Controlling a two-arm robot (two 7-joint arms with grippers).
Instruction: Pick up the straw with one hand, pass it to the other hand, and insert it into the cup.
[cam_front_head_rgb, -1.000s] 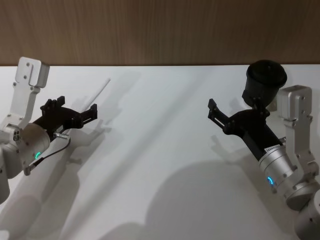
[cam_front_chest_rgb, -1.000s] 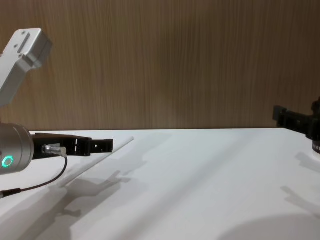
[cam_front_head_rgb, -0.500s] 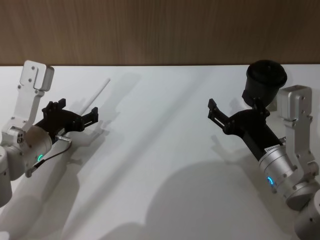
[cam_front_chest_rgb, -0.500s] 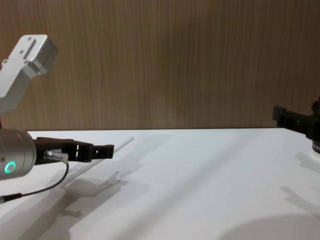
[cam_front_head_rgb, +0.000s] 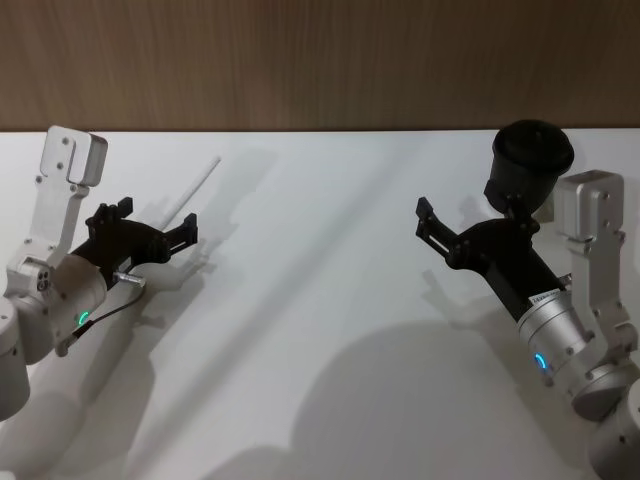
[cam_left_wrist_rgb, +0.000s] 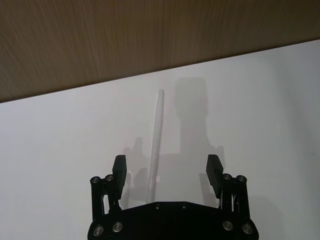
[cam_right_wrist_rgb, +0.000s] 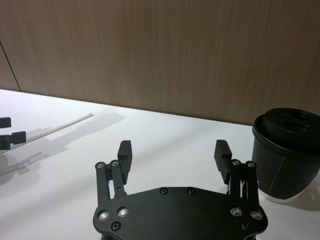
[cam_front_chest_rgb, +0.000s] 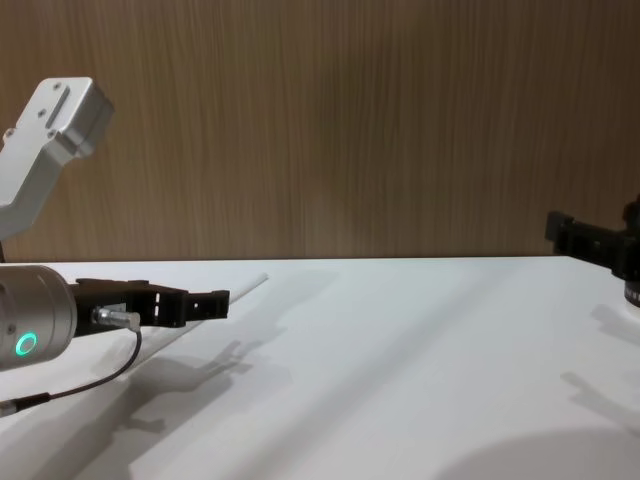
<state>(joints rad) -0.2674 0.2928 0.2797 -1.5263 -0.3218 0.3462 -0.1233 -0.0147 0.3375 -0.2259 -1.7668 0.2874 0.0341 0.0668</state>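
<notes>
over the table's left side, my left gripper (cam_front_head_rgb: 158, 218) hangs low with its fingers spread wide and nothing between them. the straw (cam_left_wrist_rgb: 154, 145) lies flat on the white table (cam_front_head_rgb: 320, 300). in the left wrist view it runs straight out from under my palm, between the two fingers but nearer one of them, with its far end pointing toward the wooden wall (cam_front_head_rgb: 320, 60). i judge i'm lined up along it so that closing would catch the tube across its width rather than shove it aside. since it sits off-centre, one finger would meet it first and might roll it. from the chest view my fingers sit a little above the surface, so i'd say some descent is left before any grip.

my right gripper (cam_front_head_rgb: 428, 225) hovers well apart on the right side, also wide open and empty, aimed toward the middle of the table. that looks like a sensible spot to receive the straw. the cup (cam_right_wrist_rgb: 287, 155) stands just beside it, toward the wall. it is black and lidded, with what looks like a small opening on top where the straw would have to go.

i see nothing lying between the two grippers to block a handover. a thin black cable (cam_front_chest_rgb: 100, 378) loops under my left wrist, clear of the straw.
</notes>
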